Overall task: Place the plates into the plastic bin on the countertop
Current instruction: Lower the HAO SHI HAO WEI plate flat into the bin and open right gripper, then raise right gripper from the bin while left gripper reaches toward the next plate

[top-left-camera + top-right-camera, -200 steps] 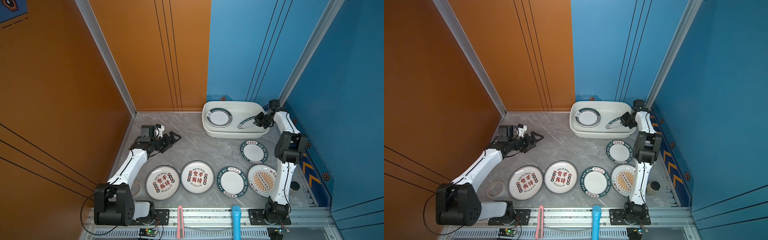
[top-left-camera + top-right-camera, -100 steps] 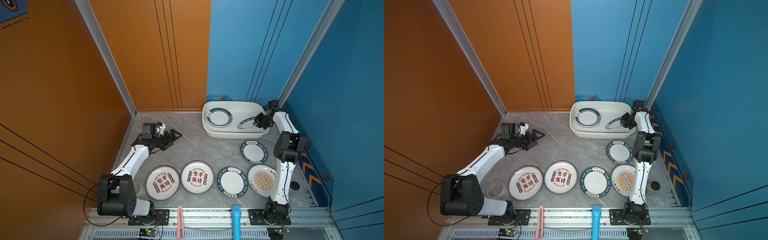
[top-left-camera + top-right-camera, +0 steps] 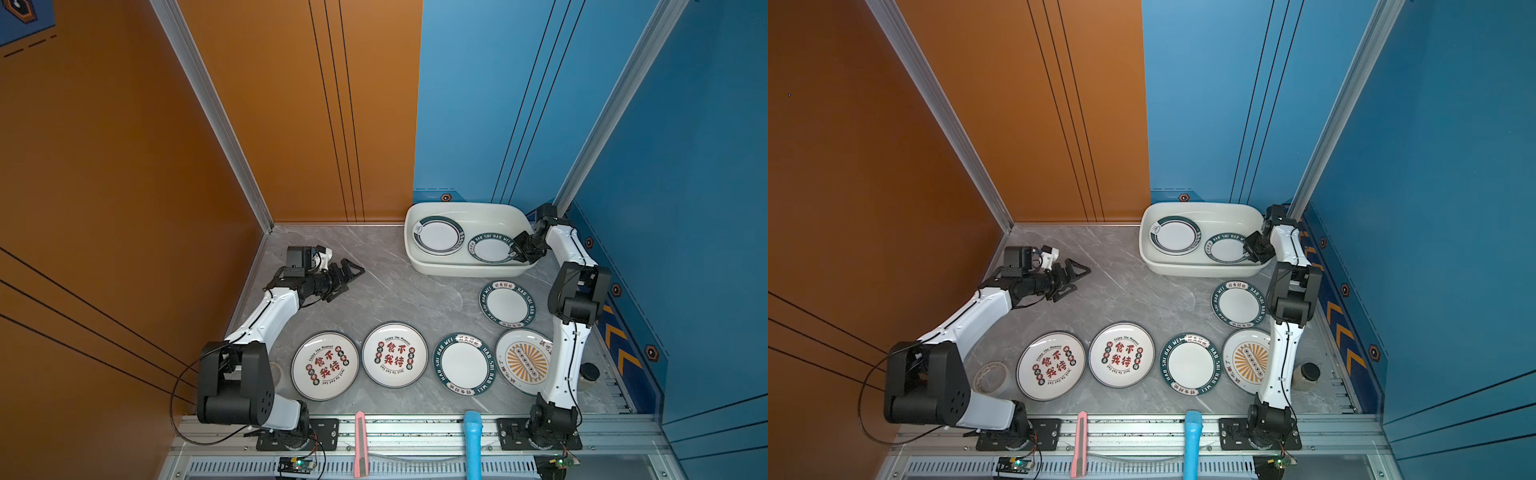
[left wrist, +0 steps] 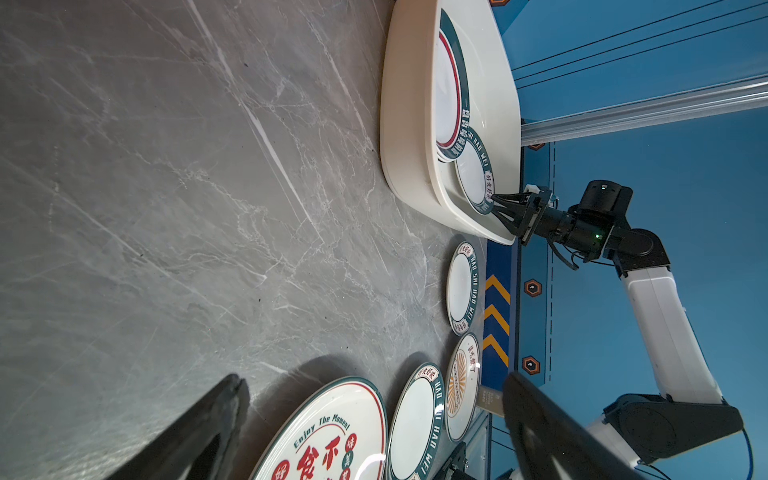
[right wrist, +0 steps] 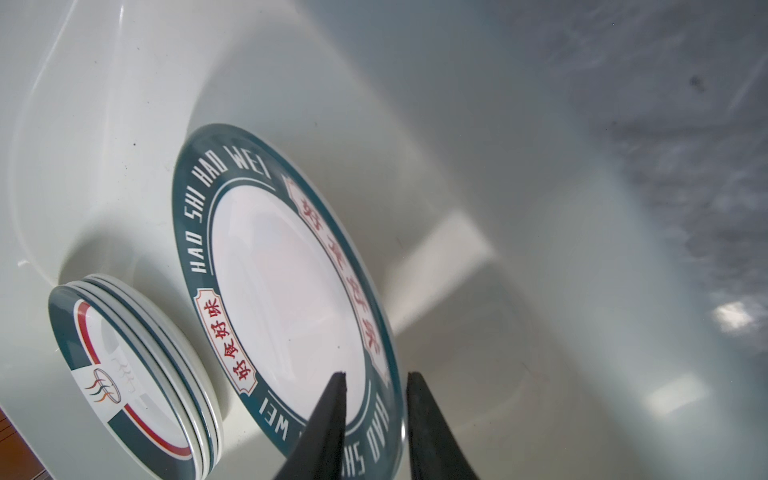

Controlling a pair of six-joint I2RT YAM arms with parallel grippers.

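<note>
Glazed, likely ceramic, the green-rimmed plate [image 5: 282, 291] looks stiff, slick, chippable; its rim suits pinching. Right gripper [image 5: 376, 376] straddles it, jaws parted; left gripper [image 3: 351, 278] gapes empty.

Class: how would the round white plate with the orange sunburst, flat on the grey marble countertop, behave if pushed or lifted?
The white sunburst plate looks glazed: probably stiff, breakable. Flat on the smooth countertop, it likely slides rather than tips. Its glossy rim may slip when pinched.

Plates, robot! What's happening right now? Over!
Left gripper open, well above the countertop. Right gripper open, astride the rim of one plate in the bin. Five plates wait outside. Nothing blocks the bin.
</note>
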